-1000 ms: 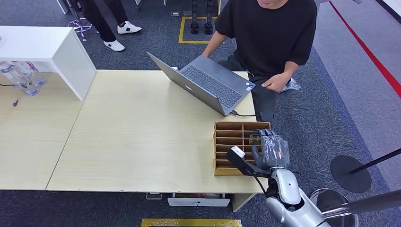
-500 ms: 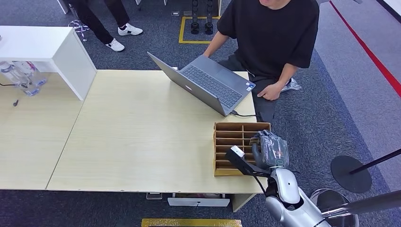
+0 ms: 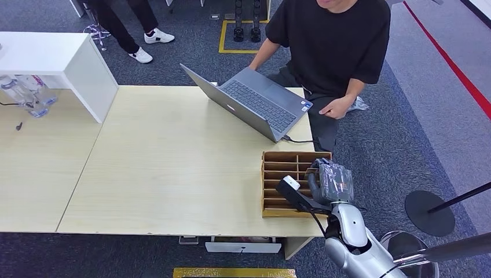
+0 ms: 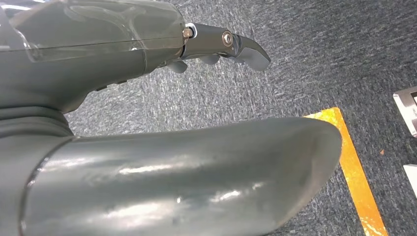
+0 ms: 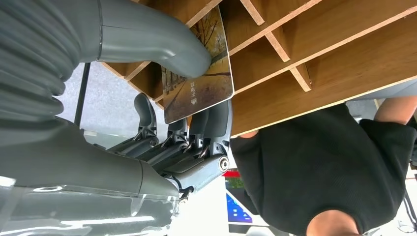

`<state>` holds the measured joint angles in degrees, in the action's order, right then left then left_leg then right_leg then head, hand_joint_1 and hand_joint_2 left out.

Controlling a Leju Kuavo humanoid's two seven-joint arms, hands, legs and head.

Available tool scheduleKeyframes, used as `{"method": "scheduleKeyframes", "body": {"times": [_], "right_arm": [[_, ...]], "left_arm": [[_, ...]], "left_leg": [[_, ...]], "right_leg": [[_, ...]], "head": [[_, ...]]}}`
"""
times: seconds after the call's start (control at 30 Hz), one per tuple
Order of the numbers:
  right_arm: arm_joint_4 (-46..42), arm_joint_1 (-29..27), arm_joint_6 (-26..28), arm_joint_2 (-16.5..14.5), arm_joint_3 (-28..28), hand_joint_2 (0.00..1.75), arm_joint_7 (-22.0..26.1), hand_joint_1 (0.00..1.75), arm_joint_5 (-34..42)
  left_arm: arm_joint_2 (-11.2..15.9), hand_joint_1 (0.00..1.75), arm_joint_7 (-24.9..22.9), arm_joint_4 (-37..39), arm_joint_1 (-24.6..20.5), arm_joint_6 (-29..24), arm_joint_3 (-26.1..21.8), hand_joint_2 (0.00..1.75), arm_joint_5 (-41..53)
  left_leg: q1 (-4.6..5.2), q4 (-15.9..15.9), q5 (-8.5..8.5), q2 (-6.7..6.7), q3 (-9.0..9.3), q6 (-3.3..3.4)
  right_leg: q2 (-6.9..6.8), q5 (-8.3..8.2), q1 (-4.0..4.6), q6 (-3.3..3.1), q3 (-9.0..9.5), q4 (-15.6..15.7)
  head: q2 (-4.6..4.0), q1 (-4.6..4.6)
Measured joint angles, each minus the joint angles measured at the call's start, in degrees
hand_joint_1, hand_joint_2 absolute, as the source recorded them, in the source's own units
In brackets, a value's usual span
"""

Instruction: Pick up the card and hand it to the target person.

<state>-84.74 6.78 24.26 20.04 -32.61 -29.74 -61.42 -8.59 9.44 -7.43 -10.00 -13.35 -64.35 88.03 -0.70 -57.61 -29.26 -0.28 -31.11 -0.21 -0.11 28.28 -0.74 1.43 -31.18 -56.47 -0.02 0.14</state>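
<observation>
The glossy rectangular card with an autumn-tree photo (image 5: 199, 69) sits pinched in the right robot hand (image 5: 162, 98): the thick grey thumb presses its printed face and the darker fingers (image 5: 196, 130) back it from behind. Card and robot hand are at the wooden slotted organiser box (image 3: 284, 179) on the pale wood worktop (image 3: 173, 168), the card's far end still inside a slot. From the head view the card is hidden behind the right robot hand (image 3: 331, 180). Its middle is partly covered by the thumb; small white print near the lower edge is too small to read. The left robot hand (image 4: 147, 98) hangs over grey carpet, holding nothing, fingers mostly hidden, so how far open I cannot tell.
</observation>
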Motion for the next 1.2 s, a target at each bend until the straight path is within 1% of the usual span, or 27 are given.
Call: {"method": "scheduleKeyframes", "body": {"times": [0.07,0.13,0.27,0.37,0.53,0.8,0.93,1.2], "right_arm": [[0.0,0.0,0.1,0.0,0.0,1.75,0.1,1.25,0.0],[0.0,0.0,0.1,0.0,0.0,1.75,0.2,1.34,-0.1],[-0.7,0.0,0.3,0.0,-0.1,1.75,0.1,1.67,0.9],[-2.5,-0.1,-0.6,0.1,-0.2,1.75,-0.4,1.75,0.6],[-7.3,-0.1,-3.5,0.9,-0.1,1.75,-1.6,1.71,-1.5],[-12.7,-0.1,-5.5,1.6,-0.2,1.75,-1.5,1.67,-3.4],[-14.8,-0.1,-6.6,1.7,-0.4,1.75,-1.5,1.71,-4.6],[-19.5,0.7,-7.0,2.3,-0.6,1.75,-1.1,1.75,-7.0]], "left_arm": [[0.0,0.0,0.0,0.0,0.0,0.0,0.0,0.0,0.0],[0.0,0.0,0.0,0.0,0.0,0.0,0.0,0.0,0.0],[0.0,0.0,0.1,0.0,0.0,0.0,0.0,0.0,0.0],[0.0,0.0,0.2,0.0,0.1,-0.1,0.0,0.0,0.0],[0.1,0.0,0.2,0.0,0.1,-0.1,0.0,0.0,0.0],[0.1,0.0,0.3,0.0,0.1,-0.1,0.0,0.0,0.0],[0.1,0.0,0.3,0.0,0.1,-0.1,0.0,0.0,0.0],[0.1,0.0,0.3,0.0,0.1,-0.2,0.0,0.0,0.0]], "left_leg": [[0.0,0.0,0.0,0.0,0.0,0.0],[0.0,0.0,0.0,0.0,0.0,0.0],[0.0,0.0,0.0,0.0,0.0,0.0],[0.0,0.0,0.0,0.0,-0.01,0.0],[0.0,0.0,0.0,0.0,-0.01,0.0],[0.0,0.0,0.0,0.0,-0.01,0.0],[0.0,0.0,0.0,0.0,-0.01,0.0],[0.01,0.0,0.0,0.0,-0.01,0.0]], "right_leg": [[0.0,0.0,0.0,0.0,0.0,0.0],[0.0,0.0,0.0,0.0,0.0,0.0],[0.0,0.0,0.0,0.0,0.0,0.0],[0.0,0.0,0.0,0.0,0.0,0.0],[0.0,0.0,-0.01,0.0,0.0,0.0],[0.0,0.0,0.0,0.0,0.0,0.0],[0.0,0.0,0.0,0.0,0.0,0.0],[0.0,0.0,-0.01,0.0,-0.01,0.0]], "head": [[0.0,0.01],[0.0,0.01],[0.0,0.01],[0.0,0.01],[0.0,0.0],[0.0,-0.01],[0.0,0.0],[0.0,0.01]]}}
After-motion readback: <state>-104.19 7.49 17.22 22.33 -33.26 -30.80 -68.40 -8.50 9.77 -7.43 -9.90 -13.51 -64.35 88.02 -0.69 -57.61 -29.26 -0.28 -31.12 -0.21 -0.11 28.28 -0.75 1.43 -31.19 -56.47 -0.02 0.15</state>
